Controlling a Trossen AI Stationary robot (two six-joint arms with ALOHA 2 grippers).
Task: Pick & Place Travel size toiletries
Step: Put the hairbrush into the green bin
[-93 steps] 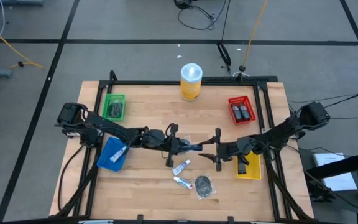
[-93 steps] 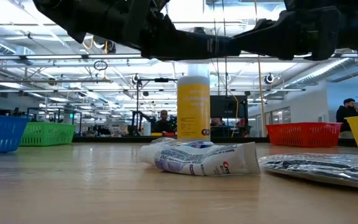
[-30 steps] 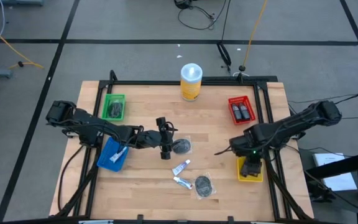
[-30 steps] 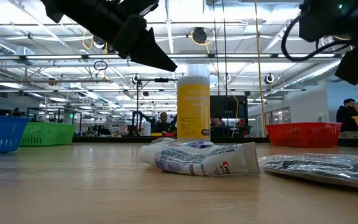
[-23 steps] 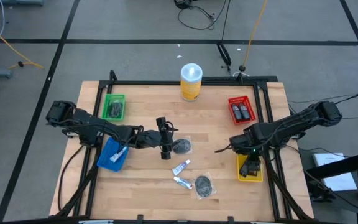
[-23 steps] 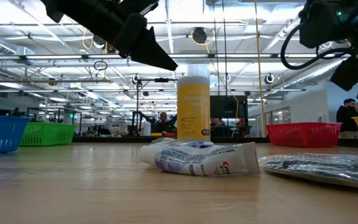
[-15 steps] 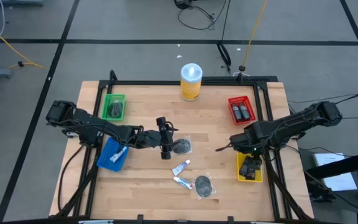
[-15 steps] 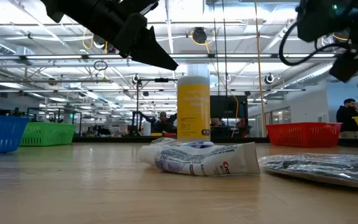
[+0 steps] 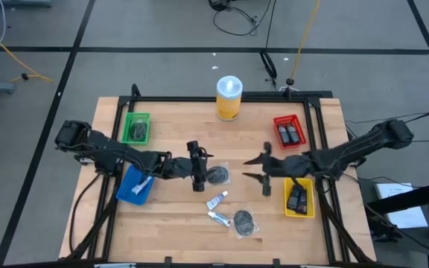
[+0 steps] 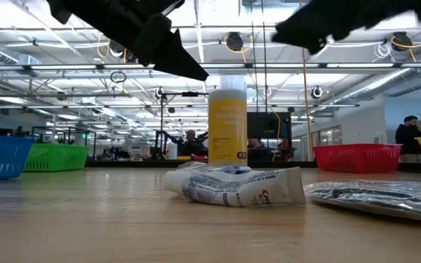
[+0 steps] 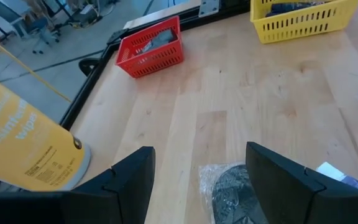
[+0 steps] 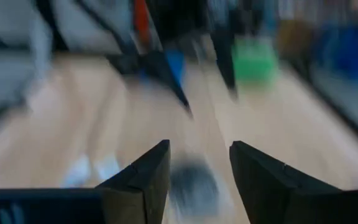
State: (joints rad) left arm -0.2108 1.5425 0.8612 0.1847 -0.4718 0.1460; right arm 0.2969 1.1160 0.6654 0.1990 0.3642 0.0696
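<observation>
My left gripper (image 9: 203,171) hangs open over the table's middle. A round dark grey packet (image 9: 217,176) lies flat on the wood just ahead of it and shows between the fingers in the left wrist view (image 11: 235,190). My right gripper (image 9: 248,168) is open and empty, a little to the packet's right, its fingers pointing toward the table's left. Two white tubes (image 9: 217,199) (image 9: 218,217) and a second dark packet (image 9: 244,219) lie nearer the front edge. In the low view the front tube (image 10: 236,186) lies on its side.
A yellow bin (image 9: 306,208) at the right holds dark items and a red bin (image 9: 290,131) holds black bottles. A green bin (image 9: 136,128) has dark packets and a blue bin (image 9: 135,183) has a tube. A tall yellow canister (image 9: 229,97) stands at the far edge.
My right gripper has come up out of the yellow bin and swung fast toward the table's left. It has turned from pointing down to nearly level and now stands beside the middle packet. Dark items lie in the bin where it was.
</observation>
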